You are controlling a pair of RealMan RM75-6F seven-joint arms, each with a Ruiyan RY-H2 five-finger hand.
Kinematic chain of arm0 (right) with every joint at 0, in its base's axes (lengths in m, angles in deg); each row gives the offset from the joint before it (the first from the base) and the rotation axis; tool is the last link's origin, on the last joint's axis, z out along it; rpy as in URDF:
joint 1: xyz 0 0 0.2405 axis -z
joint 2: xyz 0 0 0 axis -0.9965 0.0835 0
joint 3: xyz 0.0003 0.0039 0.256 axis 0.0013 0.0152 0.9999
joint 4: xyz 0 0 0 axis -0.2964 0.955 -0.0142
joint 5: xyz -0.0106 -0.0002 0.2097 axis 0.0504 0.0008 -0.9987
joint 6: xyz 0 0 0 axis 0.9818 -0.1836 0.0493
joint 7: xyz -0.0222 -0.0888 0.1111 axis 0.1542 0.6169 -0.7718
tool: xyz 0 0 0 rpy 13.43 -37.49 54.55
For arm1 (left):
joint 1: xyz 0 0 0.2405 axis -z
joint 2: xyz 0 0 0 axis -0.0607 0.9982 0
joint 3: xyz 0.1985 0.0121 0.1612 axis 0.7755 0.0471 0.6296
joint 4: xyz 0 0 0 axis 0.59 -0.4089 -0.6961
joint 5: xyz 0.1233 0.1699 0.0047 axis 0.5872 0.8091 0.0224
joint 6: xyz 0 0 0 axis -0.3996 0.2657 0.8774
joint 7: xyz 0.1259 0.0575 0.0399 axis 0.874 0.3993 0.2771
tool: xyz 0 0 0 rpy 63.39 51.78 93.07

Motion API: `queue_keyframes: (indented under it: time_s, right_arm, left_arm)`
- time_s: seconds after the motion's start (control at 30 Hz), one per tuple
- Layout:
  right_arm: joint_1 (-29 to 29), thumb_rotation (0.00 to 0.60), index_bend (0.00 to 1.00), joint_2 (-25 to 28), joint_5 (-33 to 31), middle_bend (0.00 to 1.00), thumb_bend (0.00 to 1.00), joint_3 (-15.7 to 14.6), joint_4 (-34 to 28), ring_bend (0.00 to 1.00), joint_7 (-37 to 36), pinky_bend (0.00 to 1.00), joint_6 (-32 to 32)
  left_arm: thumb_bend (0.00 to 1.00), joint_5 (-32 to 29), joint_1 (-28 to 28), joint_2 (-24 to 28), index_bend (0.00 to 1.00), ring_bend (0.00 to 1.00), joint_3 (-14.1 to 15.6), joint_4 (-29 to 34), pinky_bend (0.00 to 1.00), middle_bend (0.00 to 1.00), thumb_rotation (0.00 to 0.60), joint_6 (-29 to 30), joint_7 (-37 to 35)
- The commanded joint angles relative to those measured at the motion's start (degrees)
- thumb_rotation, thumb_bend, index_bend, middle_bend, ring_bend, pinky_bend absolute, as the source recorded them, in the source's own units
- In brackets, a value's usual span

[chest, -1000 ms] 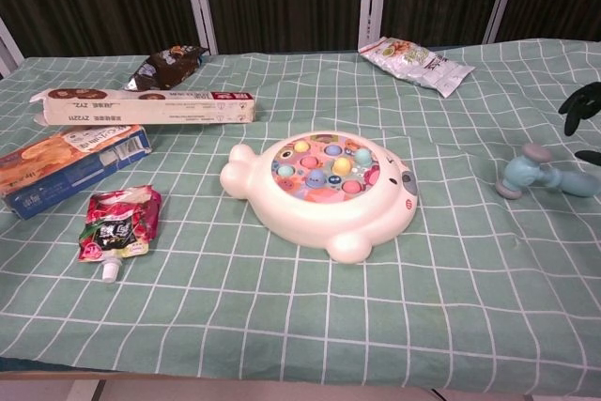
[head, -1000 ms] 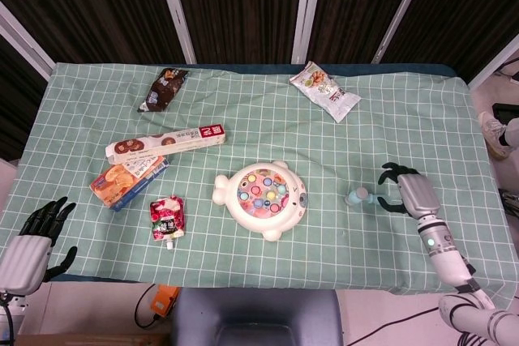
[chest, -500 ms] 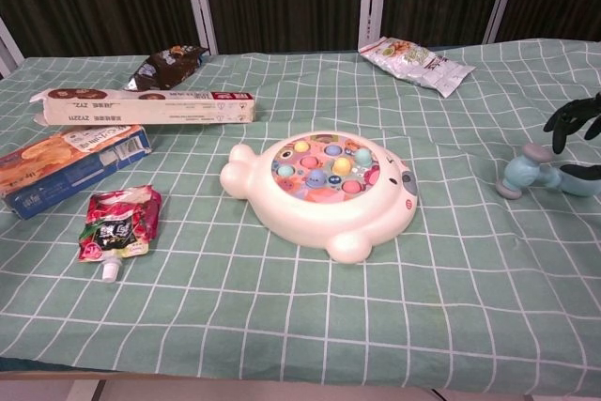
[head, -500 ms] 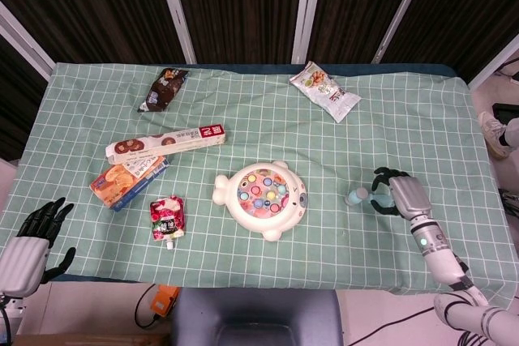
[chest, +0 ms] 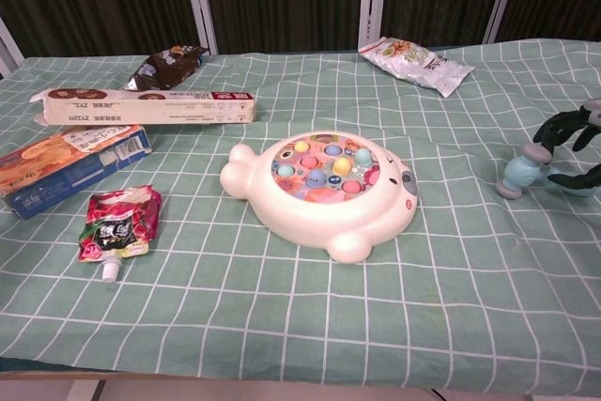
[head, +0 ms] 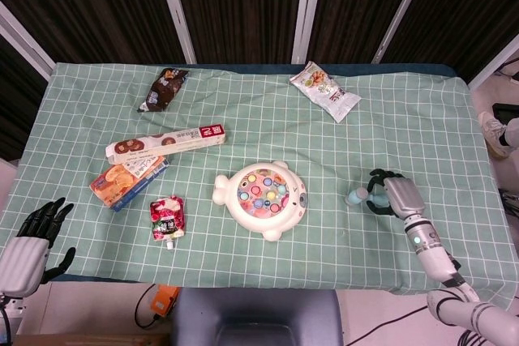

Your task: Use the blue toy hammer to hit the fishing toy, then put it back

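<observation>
The blue toy hammer [head: 355, 195] [chest: 518, 174] lies on the green checked cloth, right of the white fishing toy [head: 263, 198] [chest: 324, 190], its head toward the toy. My right hand [head: 393, 196] [chest: 571, 143] is at the hammer's handle, fingers arched over it and thumb below, not closed tight. The handle is mostly hidden behind the hand. The hammer still rests on the cloth. My left hand [head: 28, 241] hangs empty with fingers apart off the table's front left corner, seen only in the head view.
A snack bag [head: 324, 91] [chest: 413, 61] lies far right, a dark packet [head: 164, 88] [chest: 167, 66] far left. A long box [head: 166, 142] [chest: 146, 105], an orange box [head: 128, 180] [chest: 66, 164] and a red pouch [head: 166, 218] [chest: 117, 223] sit left of the toy.
My right hand has moved left toward the hammer and its fingers now wrap around the handle. The left hand and the other objects have not moved.
</observation>
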Motion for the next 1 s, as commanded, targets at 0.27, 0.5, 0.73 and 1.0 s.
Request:
queue_keyframes:
  time_s: [0.27,0.5,0.73,1.0]
  right_arm:
    - [-0.3,0.6,0.61,-0.4,-0.5,0.35,0.51,-0.2,0.3,0.31,0.1,0.41,0.8]
    - [-0.5,0.6,0.61,-0.7,-0.5,0.35,0.51,-0.2,0.5,0.31,-0.1,0.41,0.9]
    - [-0.6,0.6,0.61,-0.7,-0.7,0.35,0.51,-0.2,0.1,0.31,0.1,0.41,1.3]
    - [-0.8,0.6,0.61,-1.1,-1.0,0.35,0.51,-0.2,0.3,0.31,0.2,0.41,1.7]
  left_arm:
    - [0.39,0.1,-0.1,0.0,0.0,0.0,0.1,0.0,0.15,0.0,0.6,0.1,0.1]
    - [0.39,0.1,-0.1,0.0,0.0,0.0,0.1,0.0,0.15,0.0,0.6,0.1,0.0]
    - [0.39,0.2,-0.1,0.0,0.0,0.0,0.1,-0.1,0.15,0.0,0.6,0.2,-0.2]
    - [0.39,0.2,0.0,0.1,0.0,0.0,0.0,-0.1,0.15,0.0,0.6,0.1,-0.3]
